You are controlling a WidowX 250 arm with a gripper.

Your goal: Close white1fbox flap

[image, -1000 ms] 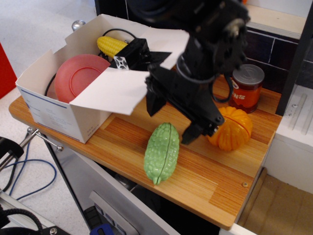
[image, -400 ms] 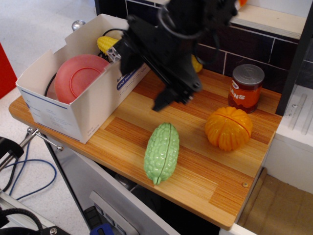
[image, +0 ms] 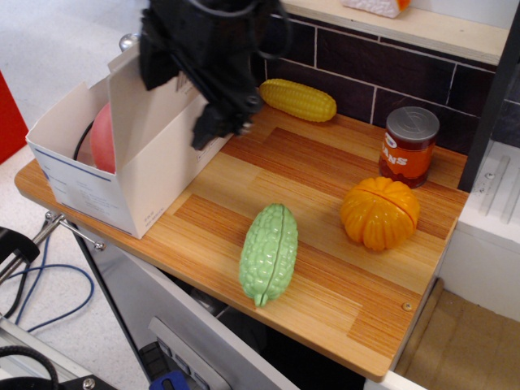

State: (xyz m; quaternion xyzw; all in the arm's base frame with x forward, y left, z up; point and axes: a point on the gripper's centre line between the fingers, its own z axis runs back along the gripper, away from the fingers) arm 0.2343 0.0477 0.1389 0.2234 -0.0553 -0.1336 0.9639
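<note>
Your white carton [image: 97,191] sits at the left end of the wooden surface [image: 325,276], open at the top. Its long flap [image: 150,101] stands roughly upright along the carton's right side. The black end effector [image: 215,122] hangs blurred right against that flap; you cannot tell how far its fingers are apart. A pink plate [image: 99,138] shows inside the carton. To the right lie a yellow corn cob [image: 297,99], a red can [image: 407,146], an orange pumpkin [image: 379,213] and a green gourd [image: 269,252].
</note>
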